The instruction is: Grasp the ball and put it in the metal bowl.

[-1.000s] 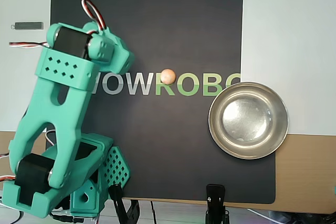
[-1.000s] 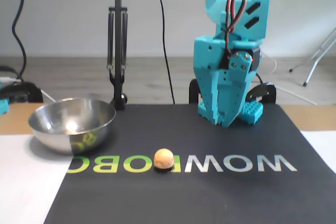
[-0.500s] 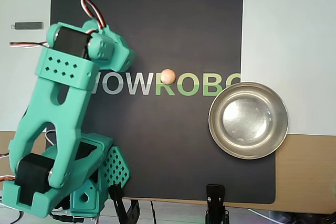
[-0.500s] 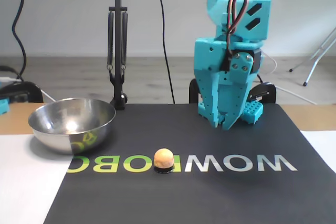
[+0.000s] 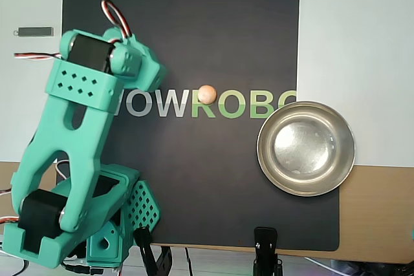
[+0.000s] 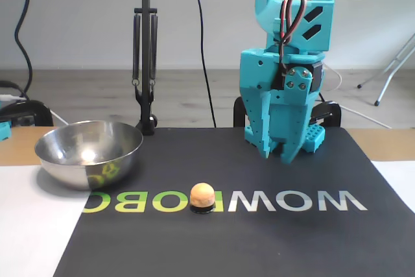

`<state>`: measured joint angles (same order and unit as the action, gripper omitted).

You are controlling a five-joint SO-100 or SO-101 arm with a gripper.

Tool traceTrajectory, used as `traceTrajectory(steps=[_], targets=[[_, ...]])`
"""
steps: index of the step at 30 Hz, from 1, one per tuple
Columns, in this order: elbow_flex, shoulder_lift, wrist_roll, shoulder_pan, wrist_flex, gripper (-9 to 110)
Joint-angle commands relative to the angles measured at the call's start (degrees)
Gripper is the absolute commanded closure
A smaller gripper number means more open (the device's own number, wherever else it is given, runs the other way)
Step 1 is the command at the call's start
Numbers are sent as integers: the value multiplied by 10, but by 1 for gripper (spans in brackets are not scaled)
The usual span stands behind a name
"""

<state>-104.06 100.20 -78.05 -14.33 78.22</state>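
Arm: teal plastic arm (image 5: 71,153) folded at left of the overhead view, gripper (image 6: 279,154) pointing down over the black mat (image 6: 259,238).
Gripper: empty; fingers apart, partly open and still opening.
Ball: matte peach sphere (image 6: 202,195), frame centre, on the mat's lettering.
Bowl: shiny steel bowl (image 6: 89,154), left, apart from ball.

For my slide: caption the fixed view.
Gripper hangs above the mat, ball and empty bowl untouched.
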Motion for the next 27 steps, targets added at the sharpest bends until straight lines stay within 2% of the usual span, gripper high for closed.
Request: traceTrajectory(steps=[1,27], targets=[[-7,11,-1,2,3,61],[-11,5,-3,-20,-4,62]])
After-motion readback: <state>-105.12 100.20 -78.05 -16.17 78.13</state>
